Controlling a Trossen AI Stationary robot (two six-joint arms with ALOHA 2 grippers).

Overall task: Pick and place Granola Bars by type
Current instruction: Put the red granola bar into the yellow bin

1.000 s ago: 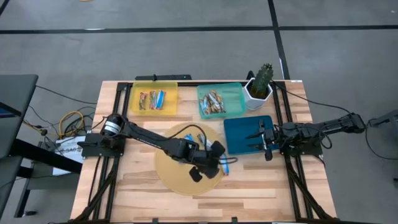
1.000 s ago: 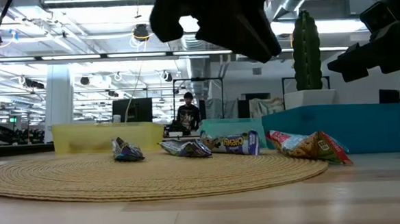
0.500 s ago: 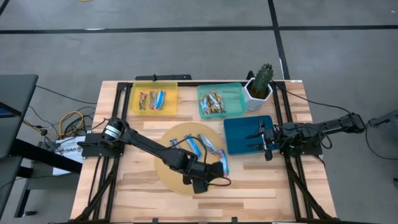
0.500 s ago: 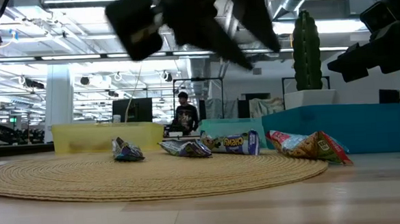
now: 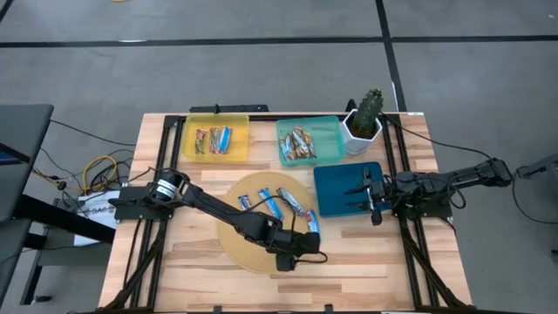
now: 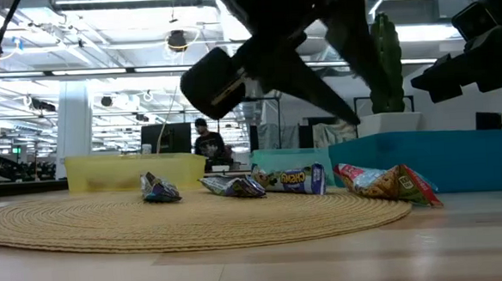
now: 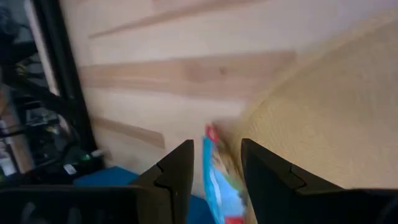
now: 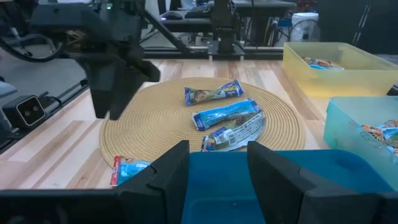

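Centrally, four bars (image 5: 279, 206) lie on the round mat (image 5: 235, 249); the left gripper (image 5: 316, 256), parted and empty, hovers near one. The right gripper (image 5: 370, 197), open, waits over the blue tray (image 5: 336, 199). A cactus (image 5: 367, 109) stands far right.

My overhead camera looks straight down on the whole table, round mat (image 5: 261, 222) at its middle. The low one sits at tabletop height beside that mat (image 6: 186, 217), facing the room. My left wrist camera hangs close over the mat's edge (image 7: 336, 112); the right one views it (image 8: 199, 134) across the blue tray (image 8: 280, 186).
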